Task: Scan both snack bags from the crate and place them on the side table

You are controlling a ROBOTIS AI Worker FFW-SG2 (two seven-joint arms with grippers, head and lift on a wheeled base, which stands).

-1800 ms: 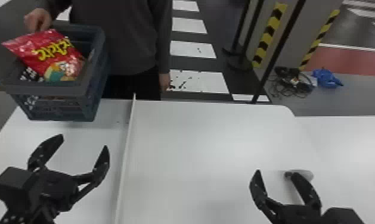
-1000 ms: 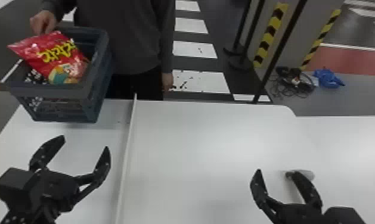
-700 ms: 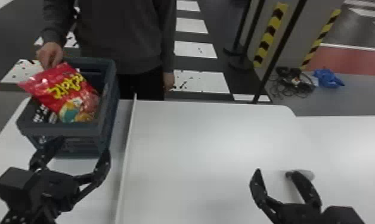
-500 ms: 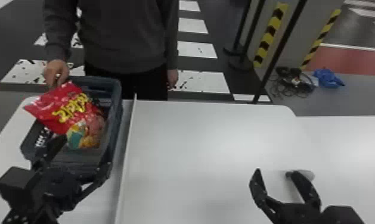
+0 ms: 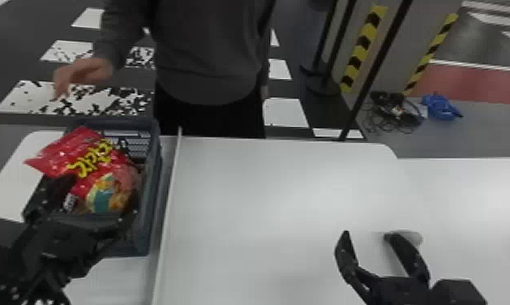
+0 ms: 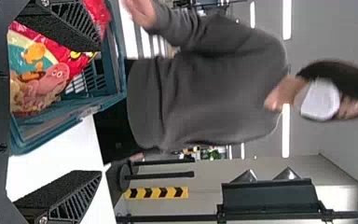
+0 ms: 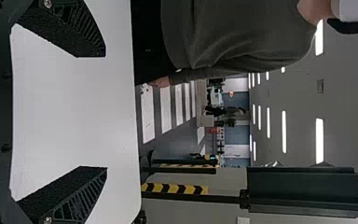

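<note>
Blue-grey crate [image 5: 154, 194], red-and-yellow bag [image 5: 83, 158]

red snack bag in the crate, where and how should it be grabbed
Probably by the flatter upper end of the red snack bag, coming down from above with the jaws either side of the film. That end pokes out over the left side of the crate, while the plump lower part sits down between the walls, likely tighter for the jaws.

black arms [image 5: 22, 280] | boxy black housings [image 5: 458, 292] | rough finger pads [image 6: 58, 28] | ribbed finger sides [image 6: 77, 200] | silver screws [image 6: 43, 219]
</note>
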